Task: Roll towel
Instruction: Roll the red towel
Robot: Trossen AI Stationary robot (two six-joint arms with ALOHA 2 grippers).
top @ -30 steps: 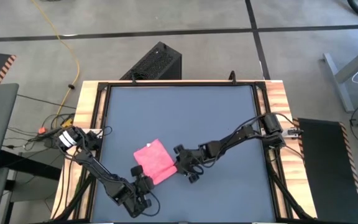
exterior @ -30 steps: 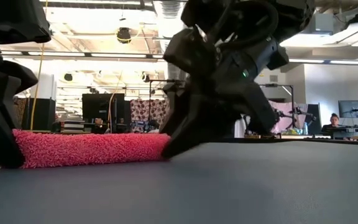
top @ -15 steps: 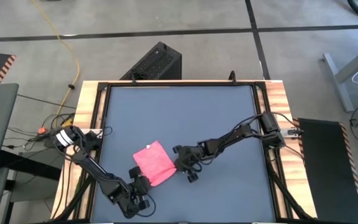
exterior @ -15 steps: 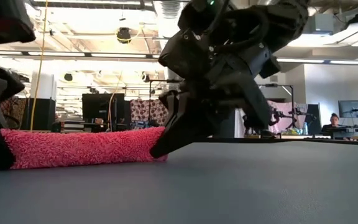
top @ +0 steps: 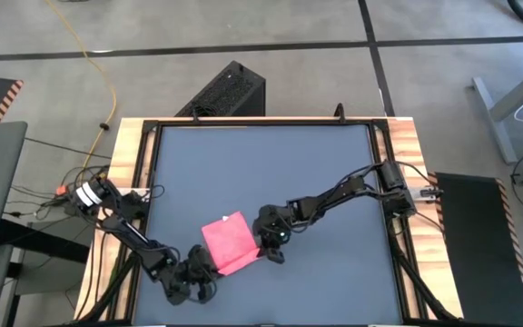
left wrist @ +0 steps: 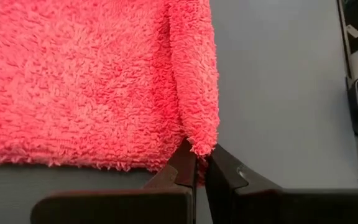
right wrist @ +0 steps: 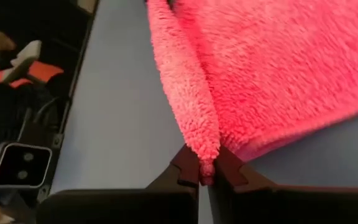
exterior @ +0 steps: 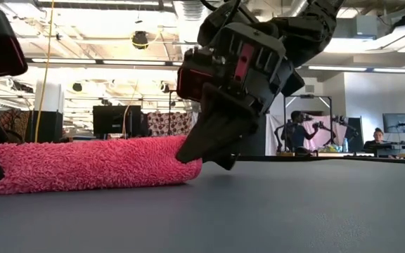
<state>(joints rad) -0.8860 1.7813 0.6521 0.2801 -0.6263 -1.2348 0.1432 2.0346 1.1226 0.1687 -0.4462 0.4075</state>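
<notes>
Left hand [left wrist: 196, 167], right hand [right wrist: 207, 167] each pinch one towel [top: 226, 242] corner; fold apparently started.

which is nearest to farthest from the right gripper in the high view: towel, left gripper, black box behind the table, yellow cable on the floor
1. towel: pinched in the right gripper, at its edge.
2. left gripper: across the towel, near the table's front-left.
3. black box: on the floor beyond the table's far edge.
4. yellow cable: far left floor.
</notes>
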